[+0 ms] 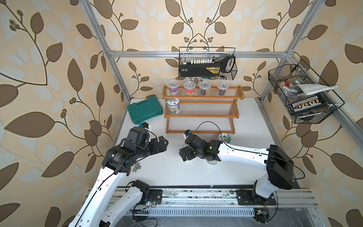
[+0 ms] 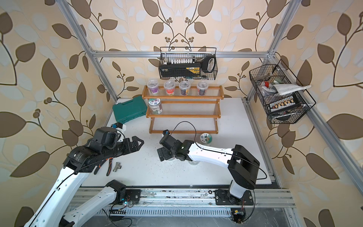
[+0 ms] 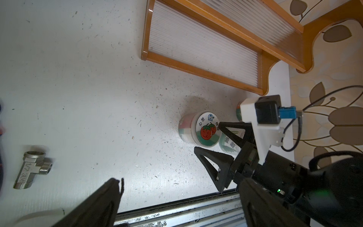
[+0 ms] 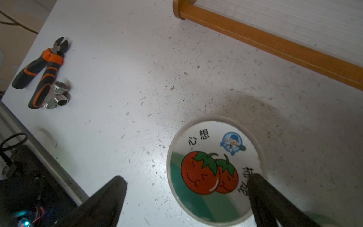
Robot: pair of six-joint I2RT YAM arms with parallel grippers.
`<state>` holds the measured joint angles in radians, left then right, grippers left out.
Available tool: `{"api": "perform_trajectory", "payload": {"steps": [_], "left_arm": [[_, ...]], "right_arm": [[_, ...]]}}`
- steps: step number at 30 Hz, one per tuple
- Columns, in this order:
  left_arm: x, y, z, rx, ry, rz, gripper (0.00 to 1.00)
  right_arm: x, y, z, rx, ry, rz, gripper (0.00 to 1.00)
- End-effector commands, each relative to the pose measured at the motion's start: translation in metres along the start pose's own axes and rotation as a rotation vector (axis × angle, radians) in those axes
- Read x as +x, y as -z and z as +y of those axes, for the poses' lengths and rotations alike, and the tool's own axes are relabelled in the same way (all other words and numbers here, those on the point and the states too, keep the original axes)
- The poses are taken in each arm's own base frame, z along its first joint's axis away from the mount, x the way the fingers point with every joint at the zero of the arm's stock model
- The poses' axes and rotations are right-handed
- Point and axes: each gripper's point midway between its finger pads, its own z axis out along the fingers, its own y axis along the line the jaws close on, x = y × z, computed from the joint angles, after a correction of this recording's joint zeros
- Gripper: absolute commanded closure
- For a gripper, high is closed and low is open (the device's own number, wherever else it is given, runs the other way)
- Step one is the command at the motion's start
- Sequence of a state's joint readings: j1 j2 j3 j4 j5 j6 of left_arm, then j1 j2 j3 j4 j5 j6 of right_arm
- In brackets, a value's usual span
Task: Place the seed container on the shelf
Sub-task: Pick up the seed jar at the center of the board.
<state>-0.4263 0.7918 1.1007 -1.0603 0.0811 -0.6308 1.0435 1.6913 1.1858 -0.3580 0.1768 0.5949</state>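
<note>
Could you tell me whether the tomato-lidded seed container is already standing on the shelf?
No, the tomato-lidded seed container stands on the white table, clear of the front rail of the shelf.

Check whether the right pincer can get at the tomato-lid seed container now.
Likely yes: the right pincer hangs open over the tomato-lid seed container, nothing between them; a second container close beside it might crowd the grasp.

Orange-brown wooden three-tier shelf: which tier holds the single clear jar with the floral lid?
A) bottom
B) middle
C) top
B: the clear jar with a floral lid stands at one end of the middle tier of the orange-brown wooden three-tier shelf, while four clear lidded cups stand on the top tier.
</note>
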Motion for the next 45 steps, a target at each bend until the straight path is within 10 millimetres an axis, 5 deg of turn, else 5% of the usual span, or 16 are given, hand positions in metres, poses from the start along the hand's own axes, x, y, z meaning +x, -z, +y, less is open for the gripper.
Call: {"api": "perform_trajectory", "payload": {"steps": [1, 25, 45], "left_arm": [[-0.002, 0.006, 0.001, -0.007, -0.001, -0.019, 0.02], [-0.001, 0.000, 0.003, -0.009, -0.017, -0.017, 0.02], [0.002, -0.006, 0.006, -0.011, -0.020, -0.015, 0.02]], "right_arm": [[0.008, -0.010, -0.010, 0.078, -0.010, 0.036, 0.01], [-0.010, 0.014, -0.039, 0.247, 0.051, -0.056, 0.01], [0.012, -0.025, -0.055, 0.242, -0.037, 0.078, 0.01]]}}
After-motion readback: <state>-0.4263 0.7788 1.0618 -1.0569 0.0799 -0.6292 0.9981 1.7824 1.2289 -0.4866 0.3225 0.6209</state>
